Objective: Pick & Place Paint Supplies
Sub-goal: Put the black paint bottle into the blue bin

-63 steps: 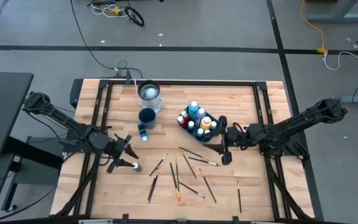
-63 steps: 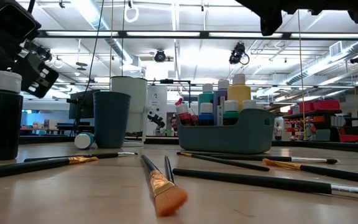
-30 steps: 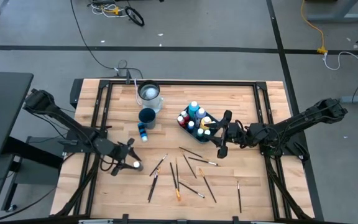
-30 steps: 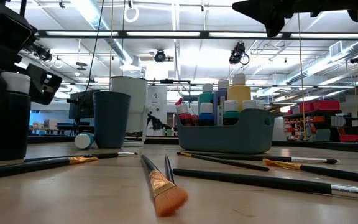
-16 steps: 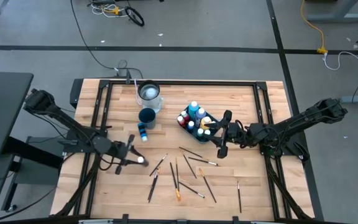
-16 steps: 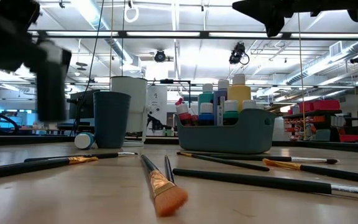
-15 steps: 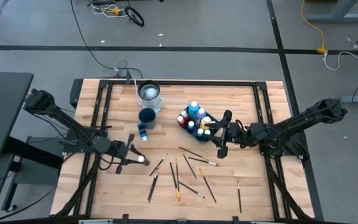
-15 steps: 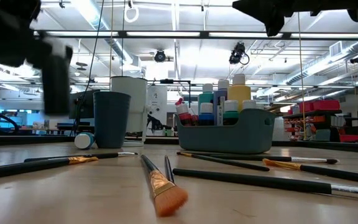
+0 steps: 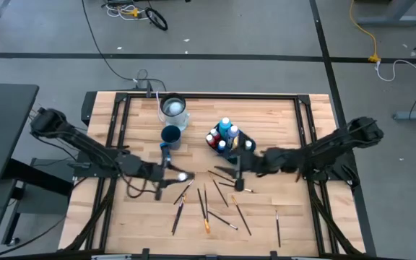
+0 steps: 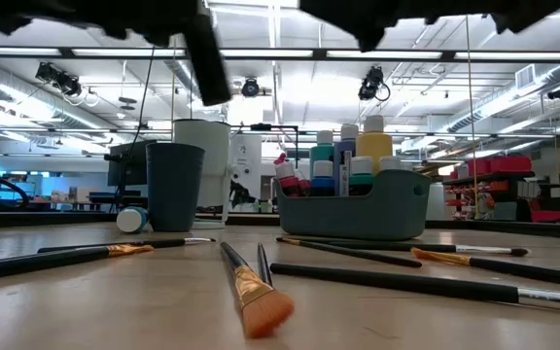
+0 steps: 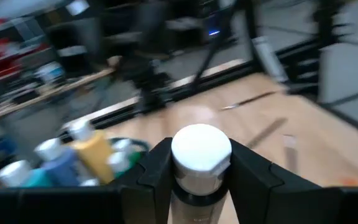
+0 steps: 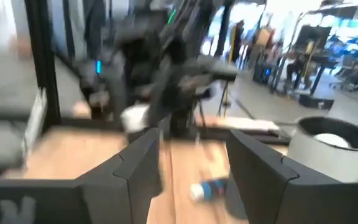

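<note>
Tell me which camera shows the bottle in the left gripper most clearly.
The left wrist view: the dark paint bottle with a white cap fills the middle, clamped between the left gripper's fingers. The high view shows only its pale cap. The low view gives a dark tilted shape. The right wrist view shows a blurred pale cap.

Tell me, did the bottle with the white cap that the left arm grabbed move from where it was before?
Yes. The left gripper has carried the white-capped bottle off the table's left side, toward the teal tray and the scattered brushes.
</note>
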Action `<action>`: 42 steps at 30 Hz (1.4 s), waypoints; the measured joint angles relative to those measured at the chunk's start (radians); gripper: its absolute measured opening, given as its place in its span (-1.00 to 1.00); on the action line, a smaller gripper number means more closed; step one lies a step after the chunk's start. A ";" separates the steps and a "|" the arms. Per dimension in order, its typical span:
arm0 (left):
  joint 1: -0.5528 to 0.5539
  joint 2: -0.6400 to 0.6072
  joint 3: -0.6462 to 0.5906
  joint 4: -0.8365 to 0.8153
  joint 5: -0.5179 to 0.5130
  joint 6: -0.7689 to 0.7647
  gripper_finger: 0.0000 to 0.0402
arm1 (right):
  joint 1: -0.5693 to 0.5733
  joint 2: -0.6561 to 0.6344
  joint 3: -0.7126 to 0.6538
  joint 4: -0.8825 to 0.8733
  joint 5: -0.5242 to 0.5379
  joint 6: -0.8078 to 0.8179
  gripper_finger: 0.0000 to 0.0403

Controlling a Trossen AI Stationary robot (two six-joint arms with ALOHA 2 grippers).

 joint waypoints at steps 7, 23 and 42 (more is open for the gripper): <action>0.094 0.173 0.158 0.002 -0.016 -0.044 -0.34 | 0.006 0.082 0.172 -0.336 -0.005 0.035 0.08; 0.141 0.332 0.360 0.001 0.049 0.000 -0.34 | 0.006 0.089 0.184 -0.424 -0.001 0.119 0.18; 0.104 0.267 0.359 -0.009 -0.086 -0.072 -0.20 | 0.006 0.088 0.184 -0.451 0.146 0.240 -0.24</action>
